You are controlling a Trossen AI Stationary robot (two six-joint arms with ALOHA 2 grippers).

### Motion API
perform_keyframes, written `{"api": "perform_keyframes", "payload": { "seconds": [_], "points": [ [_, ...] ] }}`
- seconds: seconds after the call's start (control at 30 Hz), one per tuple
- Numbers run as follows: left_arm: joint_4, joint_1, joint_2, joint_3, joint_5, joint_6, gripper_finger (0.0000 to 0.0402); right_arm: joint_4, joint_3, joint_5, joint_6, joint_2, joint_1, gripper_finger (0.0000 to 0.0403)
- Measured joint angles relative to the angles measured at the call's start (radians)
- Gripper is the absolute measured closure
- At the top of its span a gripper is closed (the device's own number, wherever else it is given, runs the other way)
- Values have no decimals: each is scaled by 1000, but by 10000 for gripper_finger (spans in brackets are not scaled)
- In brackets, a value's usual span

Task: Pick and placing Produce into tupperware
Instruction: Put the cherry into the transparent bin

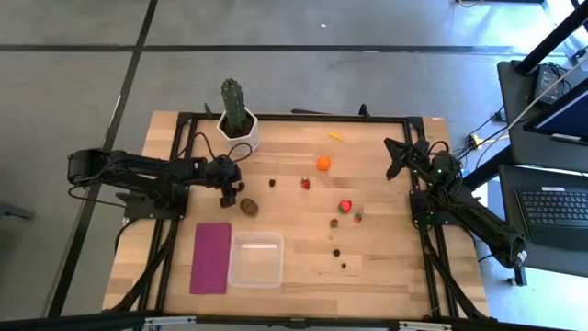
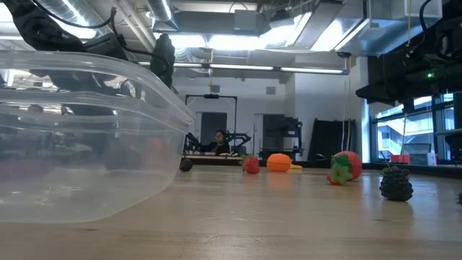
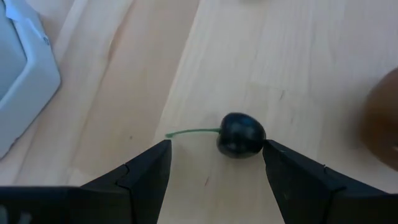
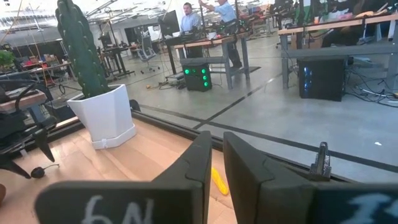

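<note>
The left gripper (image 3: 214,165) hangs over a dark cherry (image 3: 241,135), its fingers apart, one on either side of the fruit and not yet touching it. In the high view this happens just at 10 o'clock of the kiwi (image 1: 249,207), below the cactus (image 1: 235,104). The tub (image 1: 256,259) sits toward 6 o'clock of the table, beside a magenta sheet (image 1: 211,257), and looks empty. The right gripper (image 4: 214,163) waits at the table's 3 o'clock edge, fingers nearly together and holding nothing.

Risks: the cherry lies off-centre, close to one finger, so closing may nudge it and set it rolling rather than trap it. Its thin green stem (image 3: 193,131) points toward the other finger and could catch or twist the fruit. The kiwi is near enough to be bumped on the way down or during the lift.

Hard to tell: how high the fingertips sit above the wood. The kiwi is a cut-off brown blur in the left wrist view. In the low view the tub hides that gripper and the cherry. The tiny berries (image 1: 337,251) near the strawberries (image 1: 345,207) are only specks from above.
</note>
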Motion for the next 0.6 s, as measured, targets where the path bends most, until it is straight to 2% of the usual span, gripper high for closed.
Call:
{"api": "perform_keyframes", "payload": {
  "seconds": [0.33, 0.6],
  "points": [
    [35, 0, 5, 0, 5, 0, 155, 0, 0, 0, -39, 0, 0, 357],
    [90, 0, 93, 0, 21, -9, 155, 0, 0, 0, -48, 0, 0, 357]
  ]
}}
